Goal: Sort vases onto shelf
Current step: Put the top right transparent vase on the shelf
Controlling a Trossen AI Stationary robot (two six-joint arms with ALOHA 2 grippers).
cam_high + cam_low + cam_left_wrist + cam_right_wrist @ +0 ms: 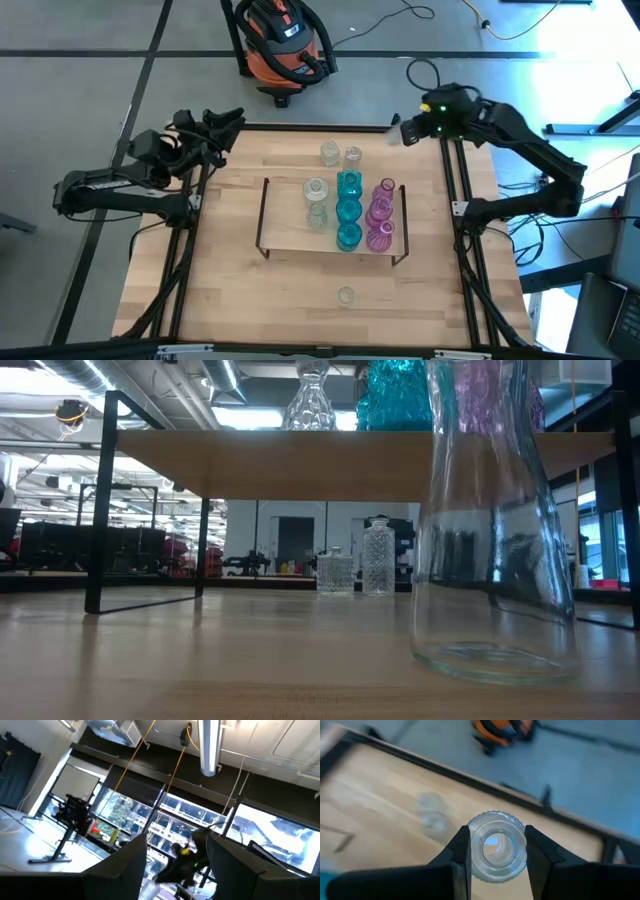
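Note:
The shelf stands mid-table, its wire legs on the tabletop. On its board stand two clear vases, three teal vases and three pink vases. Two more clear vases stand on the table behind the shelf, and one stands near the front edge. My right gripper is over the table's far right corner, shut on a clear vase. Over the far left corner my left gripper points upward, open with nothing between its fingers. My right gripper pinches the clear vase between its two fingers, on opposite sides of the ribbed round top. The fingers slant down from the far right. The wrist view looks into the vase's open mouth. The vase is lifted clear of the table.
Black rails run along the table's left and right sides. An orange and black vacuum stands on the floor beyond the far edge. In the low view the front clear vase fills the foreground before the shelf board.

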